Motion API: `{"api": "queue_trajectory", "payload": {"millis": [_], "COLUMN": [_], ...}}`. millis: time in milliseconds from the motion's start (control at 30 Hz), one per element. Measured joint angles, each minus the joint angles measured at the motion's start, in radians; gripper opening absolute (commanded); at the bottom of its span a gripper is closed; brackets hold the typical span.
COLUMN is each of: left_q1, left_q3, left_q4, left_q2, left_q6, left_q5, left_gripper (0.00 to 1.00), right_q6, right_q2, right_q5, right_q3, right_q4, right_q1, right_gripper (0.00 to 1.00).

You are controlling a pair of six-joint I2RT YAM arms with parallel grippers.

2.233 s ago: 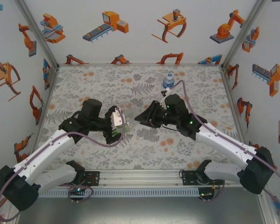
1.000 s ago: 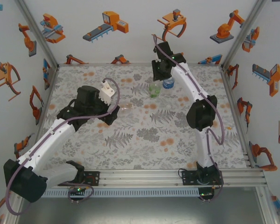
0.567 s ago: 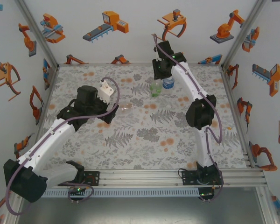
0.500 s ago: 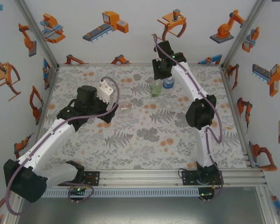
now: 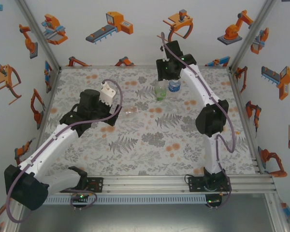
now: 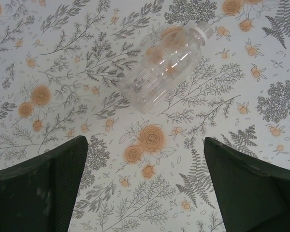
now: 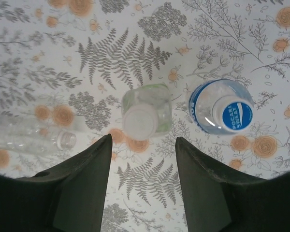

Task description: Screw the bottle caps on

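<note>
The green-label bottle [image 7: 147, 110] stands upright at the far middle of the table with a white cap [image 7: 141, 122] on its neck. Beside it stands the blue-label bottle [image 7: 217, 107], whose cap [image 7: 233, 115] carries a blue print. My right gripper [image 7: 144, 140] hangs straight above the green bottle [image 5: 160, 91], open, with nothing between its fingers [image 7: 87, 179]. The plain clear bottle [image 6: 164, 65] lies on its side left of centre. Whether a cap sits on its neck [image 6: 202, 30] I cannot tell. My left gripper [image 6: 145, 145] hovers open just short of that bottle [image 5: 132, 111].
A floral mat [image 5: 150, 140] covers the table. Printed walls and aluminium posts [image 5: 38, 34] close in the left, back and right sides. The right arm's elbow [image 5: 211, 118] is raised over the right half. A rail [image 5: 150, 182] runs along the near edge.
The right gripper's jaws have spread apart above the green bottle's cap and the wrist has moved far toward the back of the table. The left arm has pulled back from the middle of the table.
</note>
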Motion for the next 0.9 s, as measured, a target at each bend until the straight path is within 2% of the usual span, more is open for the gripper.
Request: {"api": "queue_trajectory", "payload": {"millis": [133, 300, 533, 900], "left_q1": [0.008, 0.043, 0.047, 0.141], "left_q3": [0.002, 0.054, 0.158, 0.366], "left_q4": [0.017, 0.018, 0.0, -0.139], "left_q2": [0.009, 0.12, 0.331, 0.592], "left_q6": [0.001, 0.024, 0.182, 0.501], "left_q5": [0.011, 0.031, 0.091, 0.431], "left_gripper": [0.97, 0.97, 1.0, 0.94], "right_q6": [0.01, 0.019, 0.004, -0.019], "right_q2": [-0.201, -0.466, -0.663, -0.901], "right_q5": [-0.033, -0.061, -0.087, -0.081], "right_q3": [-0.225, -0.559, -0.865, -1.131], "right_q4": [0.102, 0.271, 0.414, 0.462], "right_q1": [0.0, 0.0, 0.0, 0.0], "right_gripper": [0.53, 0.62, 0.66, 0.66]}}
